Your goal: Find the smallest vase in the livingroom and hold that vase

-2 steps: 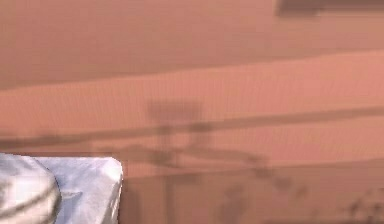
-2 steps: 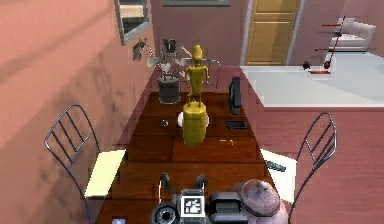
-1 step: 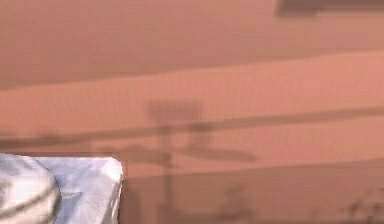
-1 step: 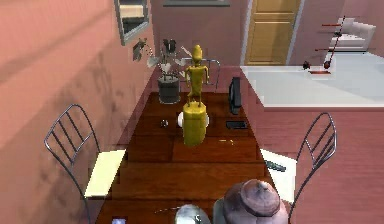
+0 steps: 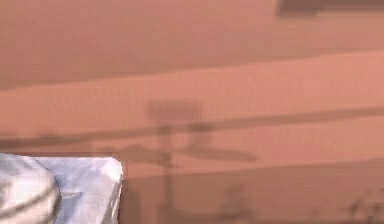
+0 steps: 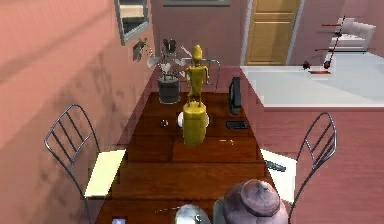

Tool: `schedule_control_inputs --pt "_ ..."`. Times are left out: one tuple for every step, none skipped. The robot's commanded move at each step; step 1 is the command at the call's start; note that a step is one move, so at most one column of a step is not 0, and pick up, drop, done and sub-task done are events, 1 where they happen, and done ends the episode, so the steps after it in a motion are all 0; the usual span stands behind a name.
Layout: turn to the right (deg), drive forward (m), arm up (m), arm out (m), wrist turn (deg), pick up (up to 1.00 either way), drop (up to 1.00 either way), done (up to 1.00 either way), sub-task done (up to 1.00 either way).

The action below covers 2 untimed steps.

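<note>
Vase, smallest, not settled: yellow statuette (image 6: 194,125) mid-table on the dining table (image 6: 155,172) out on the arm's side, rounder mauve vase (image 6: 250,203) at its nearer end. State of gripper: cannot tell. Risks — misjudging size, grasping the wrong one; toppling neighbours in reaching across.

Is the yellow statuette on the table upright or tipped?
Upright: the yellow statuette stands on its base on the table, head up.

pale grey shape (image 5: 45,190) (possibly the robot's), indistinct
</note>
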Motion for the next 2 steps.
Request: schedule_control_inputs --pt "0.0 0.00 0.10 0.00 0.0 0.00 0.00 0.00 0.00" --pt "0.0 0.00 0.00 0.00 0.0 0.00 0.00 1.00 0.00"
